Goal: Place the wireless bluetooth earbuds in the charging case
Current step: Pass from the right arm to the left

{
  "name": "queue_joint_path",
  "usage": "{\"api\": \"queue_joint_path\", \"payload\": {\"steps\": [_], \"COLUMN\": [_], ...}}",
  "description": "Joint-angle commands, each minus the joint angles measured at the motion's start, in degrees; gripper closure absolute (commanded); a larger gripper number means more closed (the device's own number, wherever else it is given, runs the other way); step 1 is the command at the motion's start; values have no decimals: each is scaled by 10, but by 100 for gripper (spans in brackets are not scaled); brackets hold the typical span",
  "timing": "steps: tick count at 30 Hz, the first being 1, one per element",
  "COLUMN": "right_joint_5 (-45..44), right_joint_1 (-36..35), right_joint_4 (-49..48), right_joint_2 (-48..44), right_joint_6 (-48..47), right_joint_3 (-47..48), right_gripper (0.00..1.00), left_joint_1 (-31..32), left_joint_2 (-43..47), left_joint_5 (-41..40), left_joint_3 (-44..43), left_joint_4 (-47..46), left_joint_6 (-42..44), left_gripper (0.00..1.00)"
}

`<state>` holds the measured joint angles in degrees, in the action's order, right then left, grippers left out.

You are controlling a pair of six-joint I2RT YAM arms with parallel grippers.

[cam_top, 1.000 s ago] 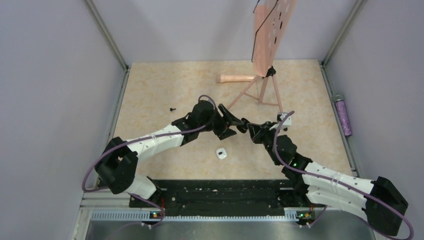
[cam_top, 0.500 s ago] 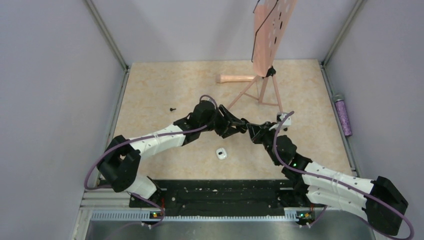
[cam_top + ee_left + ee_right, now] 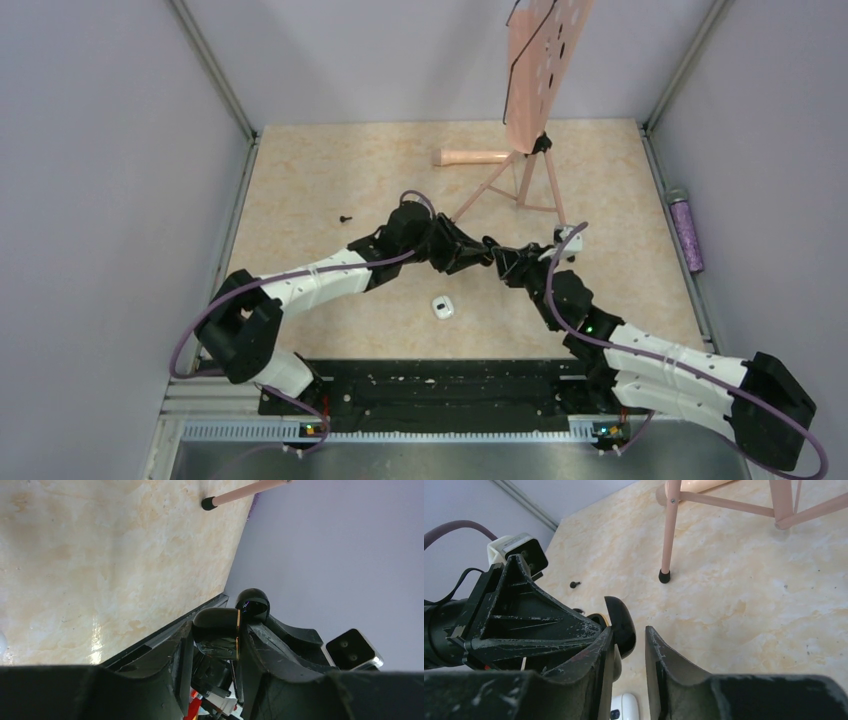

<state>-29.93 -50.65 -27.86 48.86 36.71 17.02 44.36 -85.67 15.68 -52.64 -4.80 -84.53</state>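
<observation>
The black charging case point(image 3: 216, 626), gold-rimmed, hangs above the table where both grippers meet. My left gripper point(image 3: 214, 632) point(image 3: 476, 252) is shut on the case body, a finger against each side. The case's glossy lid point(image 3: 622, 624) stands up between the fingers of my right gripper point(image 3: 629, 635) point(image 3: 498, 260), which is opening, with the lid pressed to one finger. One tiny black earbud point(image 3: 346, 217) point(image 3: 574, 584) lies on the table far to the left.
A small white rounded device point(image 3: 443, 307) point(image 3: 625, 708) lies on the table below the grippers. A pink tripod stand point(image 3: 520, 180) with a board stands behind, one foot point(image 3: 664, 576) close by. A pink cylinder point(image 3: 470, 157) lies at the back. A purple item point(image 3: 686, 232) lies against the right wall.
My left gripper has hardly moved, but its jaws have narrowed onto the case. The right arm has hardly moved.
</observation>
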Motion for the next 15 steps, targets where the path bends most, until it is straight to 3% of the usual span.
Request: {"api": "queue_joint_path", "payload": {"steps": [1,2,3,5,10,15], "right_joint_5": [2,2,-2,0,63,172], "right_joint_1": [-11,-12,-11,-11,-8,25], "right_joint_4": [37,58,110,182,303,417], "right_joint_2": [-18,-28,-40,-69,-178,-204], "right_joint_6": [21,28,38,53,60,86], "right_joint_3": [41,48,60,79,94,129], "right_gripper": [58,43,35,29,22,27], "left_joint_1": [4,3,2,0,-9,-13], "left_joint_2": [-4,-4,-3,-4,-25,-63], "left_joint_5": [13,15,17,32,101,223], "left_joint_3": [0,-2,-5,-14,-73,-133], "left_joint_4": [-28,-20,-18,-11,64,126], "left_joint_6": [14,23,37,78,240,393], "left_gripper": [100,100,100,100,100,100]}}
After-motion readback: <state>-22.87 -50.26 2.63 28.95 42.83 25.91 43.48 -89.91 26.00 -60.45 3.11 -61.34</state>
